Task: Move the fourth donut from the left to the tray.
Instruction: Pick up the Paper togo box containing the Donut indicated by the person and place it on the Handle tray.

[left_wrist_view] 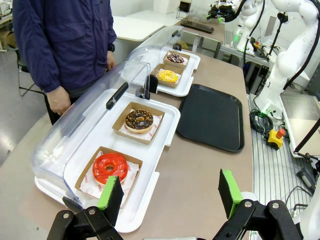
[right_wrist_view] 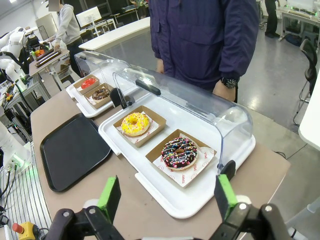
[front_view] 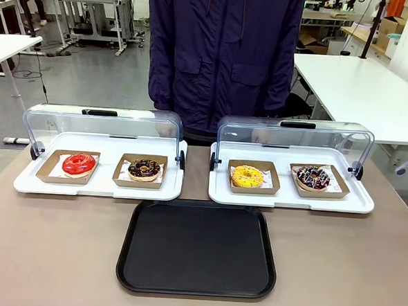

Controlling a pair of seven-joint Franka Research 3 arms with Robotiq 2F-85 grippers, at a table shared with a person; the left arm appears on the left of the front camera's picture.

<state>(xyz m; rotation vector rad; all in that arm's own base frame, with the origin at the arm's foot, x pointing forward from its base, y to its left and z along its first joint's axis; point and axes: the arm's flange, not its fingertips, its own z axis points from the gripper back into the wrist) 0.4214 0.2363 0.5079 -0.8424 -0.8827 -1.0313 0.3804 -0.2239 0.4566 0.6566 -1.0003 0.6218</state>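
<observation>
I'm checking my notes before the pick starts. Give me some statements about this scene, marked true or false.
1. The fourth donut sits in its cardboard holder on a white display tray. True.
2. The right claw is shut on it. False: it is open, holding nothing.
3. The yellow donut shares a display tray with the red donut. False: it sits beside the fourth donut.
4. The black tray lies nearer the robot than both display trays. True.

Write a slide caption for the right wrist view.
Open right gripper faces the fourth donut, the tray off to one side.
</observation>
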